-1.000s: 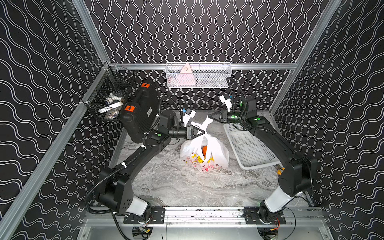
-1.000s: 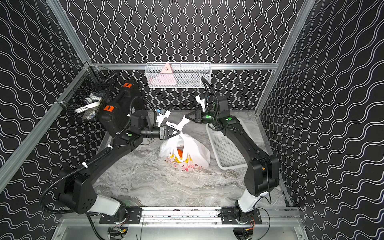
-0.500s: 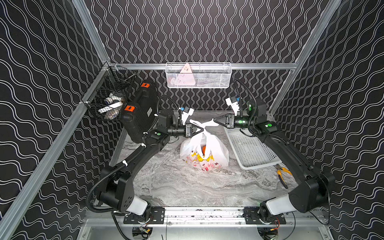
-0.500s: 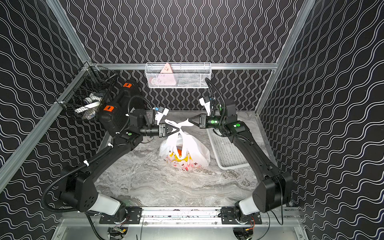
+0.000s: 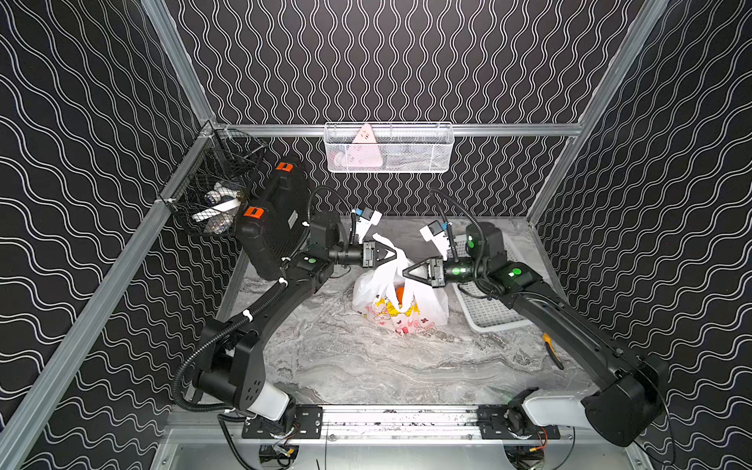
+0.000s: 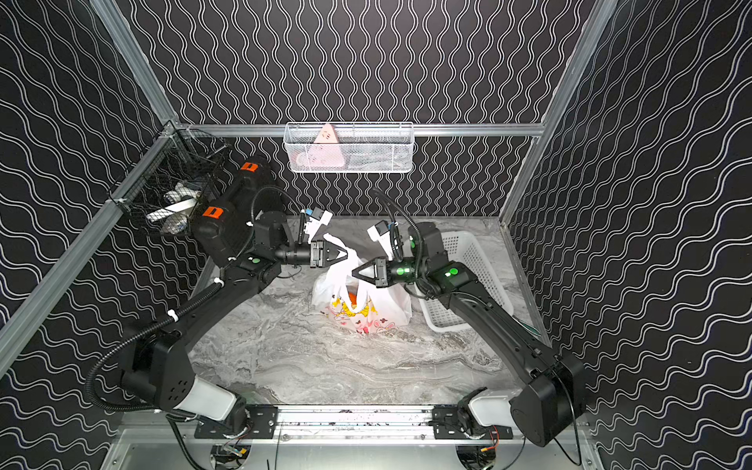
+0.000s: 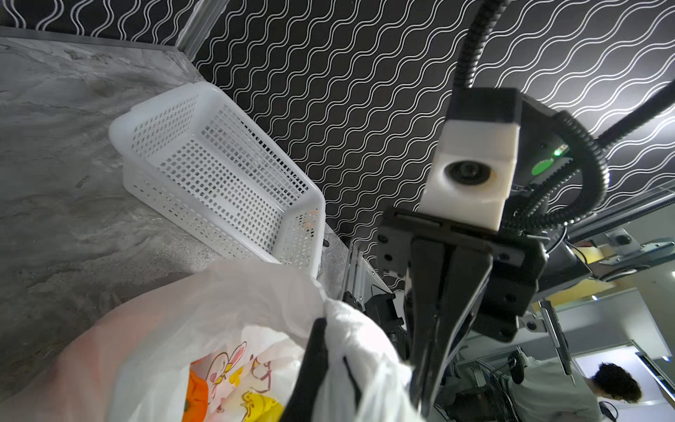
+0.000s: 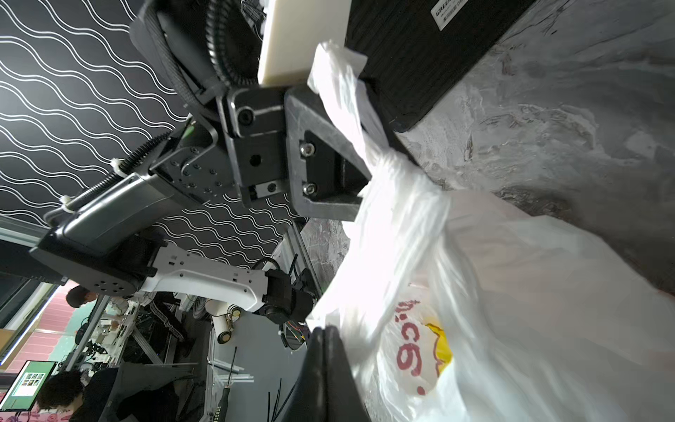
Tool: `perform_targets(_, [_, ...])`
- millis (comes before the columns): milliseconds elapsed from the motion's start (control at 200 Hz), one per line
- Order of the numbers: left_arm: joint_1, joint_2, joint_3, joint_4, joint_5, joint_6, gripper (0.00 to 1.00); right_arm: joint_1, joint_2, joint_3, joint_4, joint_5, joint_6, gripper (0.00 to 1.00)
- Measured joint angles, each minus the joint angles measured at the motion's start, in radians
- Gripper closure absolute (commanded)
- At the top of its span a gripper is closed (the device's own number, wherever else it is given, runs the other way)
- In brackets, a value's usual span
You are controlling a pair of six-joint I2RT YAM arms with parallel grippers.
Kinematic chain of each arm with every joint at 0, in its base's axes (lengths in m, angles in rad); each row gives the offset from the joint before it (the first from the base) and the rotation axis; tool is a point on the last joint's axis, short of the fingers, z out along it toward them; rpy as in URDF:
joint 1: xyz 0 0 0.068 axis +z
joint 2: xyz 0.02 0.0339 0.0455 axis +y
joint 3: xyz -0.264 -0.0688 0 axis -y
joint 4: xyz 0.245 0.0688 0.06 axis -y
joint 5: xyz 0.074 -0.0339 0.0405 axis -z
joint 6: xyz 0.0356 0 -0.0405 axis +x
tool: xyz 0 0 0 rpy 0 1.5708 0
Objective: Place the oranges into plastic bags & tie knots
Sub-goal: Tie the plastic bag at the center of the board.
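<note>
Oranges: one round bright-orange fruit (image 5: pixel 401 294) is seen inside the thin white cartoon-printed plastic bag (image 5: pixel 429 311), set mid-way on the grey marbled tabletop (image 5: pixel 346 366).
Left gripper (image 5: pixel 394 255): clamped on the bag's white handle strip (image 8: pixel 339 91); the strip's path over the finger is shown by the right wrist view.
Right gripper (image 5: pixel 405 272): closed on bag plastic.
White perforated plastic basket (image 7: pixel 219 175): shown whole by the left wrist view, partly covered in both top views.

My feed: white bag (image 5: pixel 427 305) printed with yellow, pink, red cartoons; orange fruit (image 5: pixel 401 294) showing through; white perforated basket (image 5: pixel 488 315); grey marbled tabletop (image 5: pixel 366 366); black walls (image 5: pixel 407 61), white wavy lines; black case (image 5: pixel 276 228), orange latches.
</note>
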Motion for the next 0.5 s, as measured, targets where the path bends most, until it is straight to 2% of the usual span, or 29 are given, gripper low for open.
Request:
perform_targets(180, [0.0, 0.005, 0.006, -0.024, 0.004, -0.003, 1.0, 0.042, 0.04, -0.024, 0.032, 0.112, -0.001, 1.0])
perform_targets(500, [0.006, 0.006, 0.006, -0.039, -0.052, -0.004, 1.0, 0.053, 0.143, 0.018, 0.088, 0.289, -0.13, 1.0])
